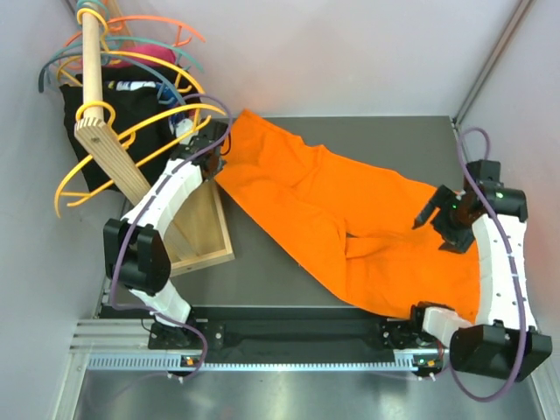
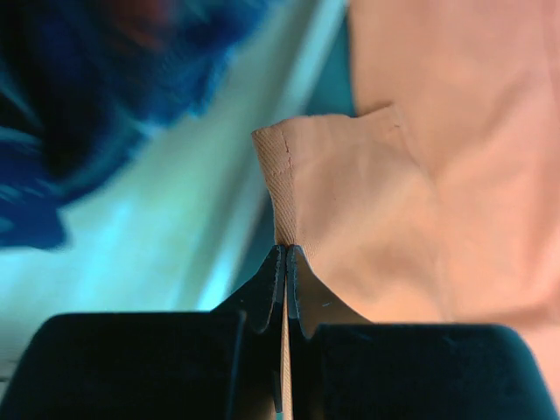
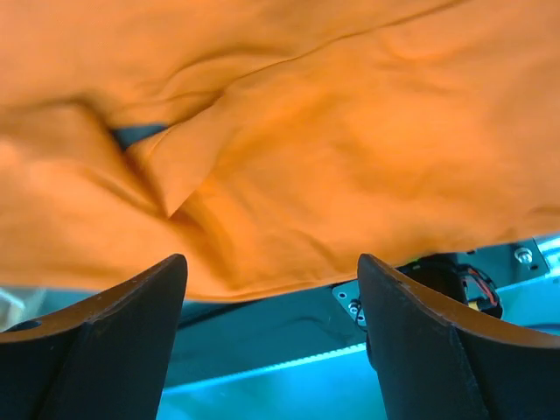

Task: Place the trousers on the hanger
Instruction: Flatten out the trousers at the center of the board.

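The orange trousers [image 1: 350,227] lie spread across the table from the back left to the near right. My left gripper [image 1: 219,144] is at their back-left end. In the left wrist view its jaws [image 2: 286,249] are shut on a hemmed corner of the trousers [image 2: 367,201]. My right gripper [image 1: 429,214] hovers over the right part of the cloth, open, with nothing between its fingers [image 3: 272,260]; the trousers [image 3: 289,131] fill that view above the fingertips. The amber-yellow hanger [image 1: 94,111] hangs by its ring on the tilted wooden rod at the left.
A wooden rod on a box-like wooden base [image 1: 206,241] stands at the left. Teal and coral hangers [image 1: 149,39] and black garments [image 1: 83,122] hang near its top. A metal rail [image 1: 289,337] runs along the near table edge, with walls on both sides.
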Motion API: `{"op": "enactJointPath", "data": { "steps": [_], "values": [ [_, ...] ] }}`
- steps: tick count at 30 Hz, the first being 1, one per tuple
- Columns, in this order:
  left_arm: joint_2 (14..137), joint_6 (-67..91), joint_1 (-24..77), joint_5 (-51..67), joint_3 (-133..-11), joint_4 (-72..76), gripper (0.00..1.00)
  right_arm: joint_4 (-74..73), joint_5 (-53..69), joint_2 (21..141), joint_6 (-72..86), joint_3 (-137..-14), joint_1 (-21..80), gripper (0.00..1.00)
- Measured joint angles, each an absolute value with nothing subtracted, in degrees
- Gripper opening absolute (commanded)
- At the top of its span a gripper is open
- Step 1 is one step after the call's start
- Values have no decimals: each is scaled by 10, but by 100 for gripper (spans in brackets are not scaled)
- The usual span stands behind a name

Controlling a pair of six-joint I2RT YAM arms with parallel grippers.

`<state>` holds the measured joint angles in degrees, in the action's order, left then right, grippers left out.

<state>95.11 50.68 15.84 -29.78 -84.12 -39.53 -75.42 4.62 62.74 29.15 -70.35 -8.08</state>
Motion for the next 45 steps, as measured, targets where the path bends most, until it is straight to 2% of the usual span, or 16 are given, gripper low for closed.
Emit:
{"op": "enactJointPath", "data": {
  "steps": [7,14,19,22,23,25,26,27,29,32,33,34,36,41,44,45],
  "values": [
    [951,479,118,-331,-834,-421,0,-762,-19,578,297,-657,-248,69],
    [957,476,105,-331,-834,-423,0,-773,-91,600,326,-641,-330,49],
    [961,472,105,-333,-830,-420,0,-771,-128,620,343,-606,-385,47],
    [961,472,105,-335,-827,-420,0,-772,-166,624,358,-570,-394,56],
    [961,472,105,-335,-827,-420,0,-772,-175,622,364,-558,-397,62],
    [962,472,105,-335,-827,-420,0,-772,-194,610,379,-532,-403,62],
    [962,472,105,-335,-827,-420,0,-772,-198,599,387,-517,-407,59],
    [963,472,105,-335,-827,-421,0,-773,-201,587,396,-502,-410,60],
    [969,473,105,-336,-832,-421,0,-776,-204,564,419,-482,-415,70],
    [978,476,105,-335,-838,-422,0,-766,-201,546,438,-470,-420,76],
    [981,477,105,-335,-840,-422,0,-759,-200,544,439,-467,-421,82],
    [983,479,105,-334,-840,-422,0,-752,-202,544,442,-467,-422,93],
    [984,480,105,-333,-840,-422,0,-733,-210,542,450,-467,-428,99],
    [984,481,104,-333,-838,-421,0,-653,-210,451,478,-427,-466,96],
    [984,481,102,-331,-831,-420,0,-623,-214,378,485,-388,-467,85],
    [984,481,102,-330,-828,-420,0,-621,-220,366,489,-379,-467,86]
  ]
}}
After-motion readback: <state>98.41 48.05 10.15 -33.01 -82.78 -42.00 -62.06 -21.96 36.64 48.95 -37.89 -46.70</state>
